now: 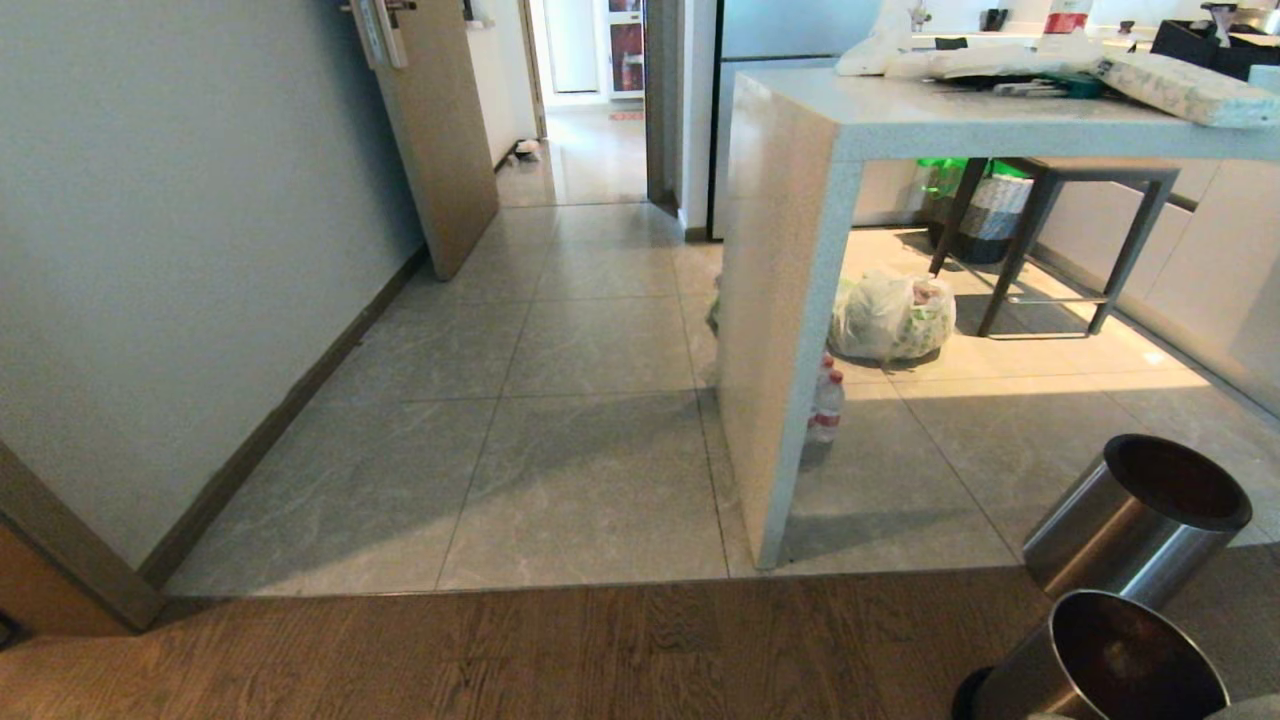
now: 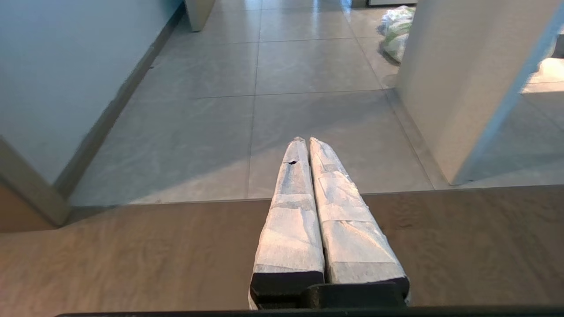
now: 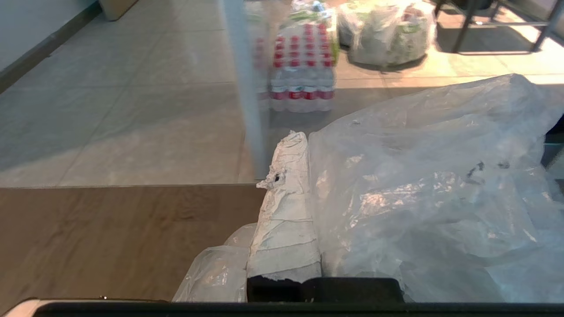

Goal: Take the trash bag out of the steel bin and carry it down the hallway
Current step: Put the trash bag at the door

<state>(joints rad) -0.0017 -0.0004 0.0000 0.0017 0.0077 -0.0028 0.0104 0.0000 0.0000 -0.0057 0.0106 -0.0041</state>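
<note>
Grey tiled hallway [image 1: 560, 350] ahead, two steel bins [image 1: 1135, 520] at 4 o'clock, both empty.
Right gripper [image 3: 304, 145] clenched on trash bag [image 3: 432, 189], draped over one finger; left gripper [image 2: 307, 143] clenched, holding nothing.

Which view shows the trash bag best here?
The right wrist view: the clear trash bag fills the frame beside the right hand, draped over it. The head and left wrist views show none of it.

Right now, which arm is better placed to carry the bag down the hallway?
Right. The right gripper is shut on the trash bag, whose clear plastic drapes over it. The left gripper is shut on nothing, above bare floor.
</note>
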